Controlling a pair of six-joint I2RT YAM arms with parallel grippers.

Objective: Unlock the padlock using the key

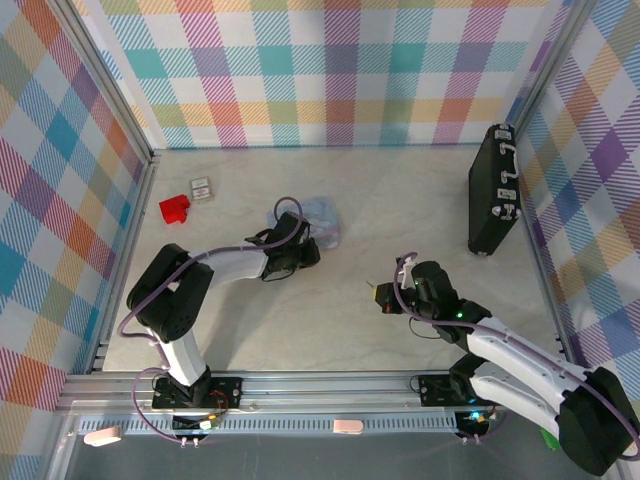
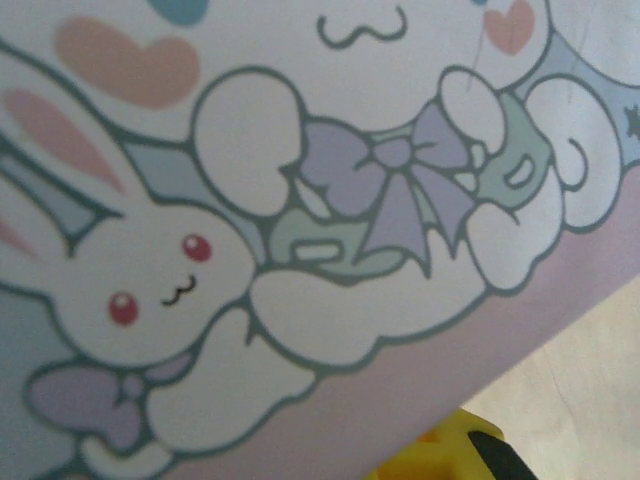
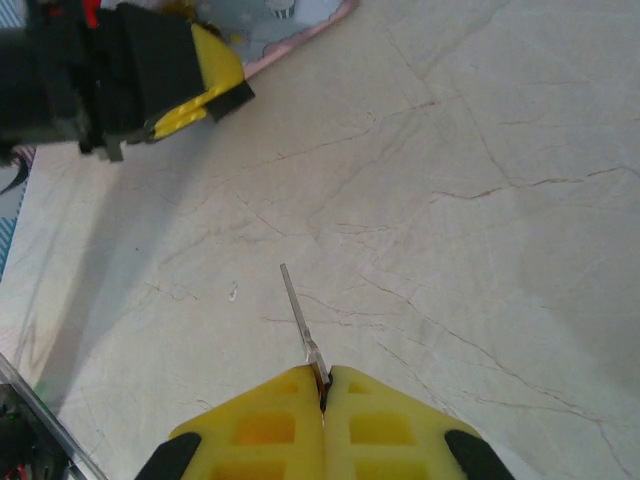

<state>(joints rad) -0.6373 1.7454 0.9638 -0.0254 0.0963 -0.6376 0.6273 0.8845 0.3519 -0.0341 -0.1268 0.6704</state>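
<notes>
Key (image 3: pixel 297 312), slim silvery blade, clamped in yellow right end effector (image 3: pixel 322 380), left end effector (image 3: pixel 235 88) grip unclear

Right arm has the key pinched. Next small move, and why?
Probably ease the right gripper across the bare table toward the left gripper by the tin: the key is clamped, tip pointing forward, but far short of it.

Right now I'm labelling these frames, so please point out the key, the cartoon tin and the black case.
key (image 3: pixel 301 322): right wrist view, midway along its slim silvery shaft.
cartoon tin (image 2: pixel 400 300): left wrist view, on its printed surface.
black case (image 1: pixel 493 190): top view, middle of its body.
</notes>
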